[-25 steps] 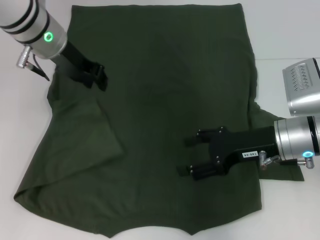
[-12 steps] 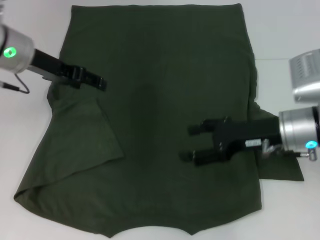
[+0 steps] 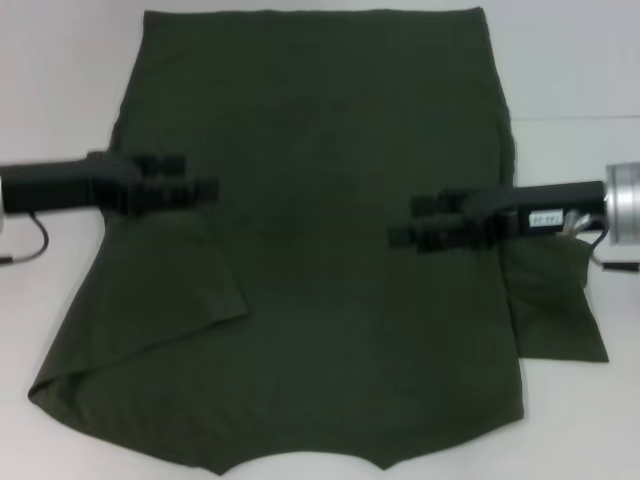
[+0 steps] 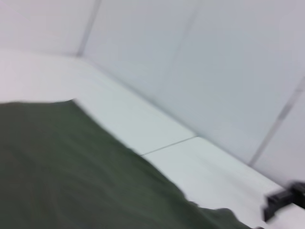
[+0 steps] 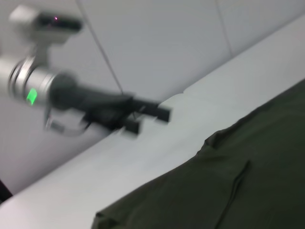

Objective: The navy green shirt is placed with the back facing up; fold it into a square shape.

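The dark green shirt (image 3: 320,260) lies spread flat over the white table and fills most of the head view. Its left sleeve (image 3: 170,290) is folded inward over the body, while the right sleeve (image 3: 555,300) sticks out to the right. My left gripper (image 3: 200,173) reaches in level from the left over the shirt's left edge, open and holding nothing. From the right, my right gripper (image 3: 405,222) points inward over the shirt's right half, open and empty too. The right wrist view shows the left arm (image 5: 95,102) above the shirt (image 5: 214,191).
Bare white table (image 3: 570,80) borders the shirt on both sides, with pale walls (image 4: 190,57) behind. The left wrist view shows the shirt's edge (image 4: 71,167) and, far off, the right gripper (image 4: 286,200).
Both arms have swung level and now point inward at each other. The left gripper came nearer along the shirt's left edge; the right gripper moved farther away and to the right.
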